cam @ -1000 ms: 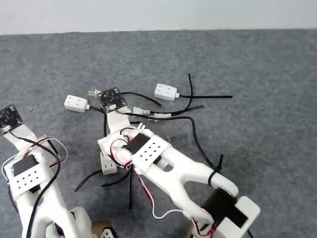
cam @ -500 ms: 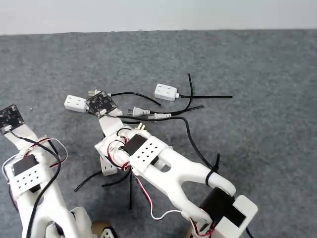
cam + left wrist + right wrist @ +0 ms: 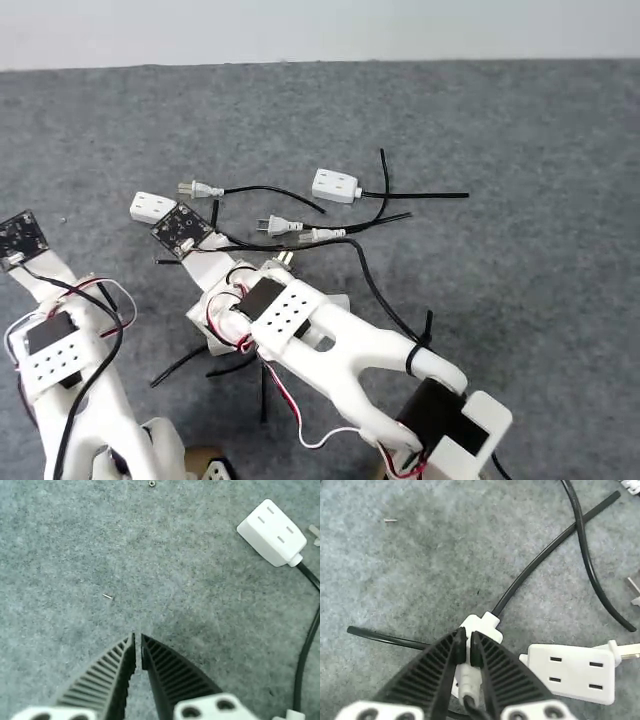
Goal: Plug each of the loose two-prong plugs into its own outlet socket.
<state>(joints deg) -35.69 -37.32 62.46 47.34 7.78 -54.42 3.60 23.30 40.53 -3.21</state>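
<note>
My right gripper point(image 3: 467, 636) is shut on a white two-prong plug point(image 3: 482, 624) with a black cord point(image 3: 540, 562), low over the carpet. A white outlet socket point(image 3: 572, 672) lies right beside that plug. In the high view the right arm point(image 3: 300, 320) stretches to the table's left-middle and covers its own fingers. Two more white outlet sockets lie farther back, one at the left point(image 3: 152, 207) and one at the right point(image 3: 335, 185). Loose plugs lie between them point(image 3: 195, 188) point(image 3: 270, 225) point(image 3: 320, 235). My left gripper point(image 3: 137, 641) is shut on nothing above bare carpet, with the left socket point(image 3: 272, 532) off to one side.
Black cords point(image 3: 385, 200) cross the carpet between the sockets and trail under the right arm point(image 3: 185, 360). A tiny metal sliver point(image 3: 107, 596) lies on the carpet. The left arm point(image 3: 60, 350) stands at the near left. Open carpet lies to the right.
The right arm's wrist has swung left and toward the near edge, dragging its cord. That uncovered the plug beside the left socket. The left arm has not moved.
</note>
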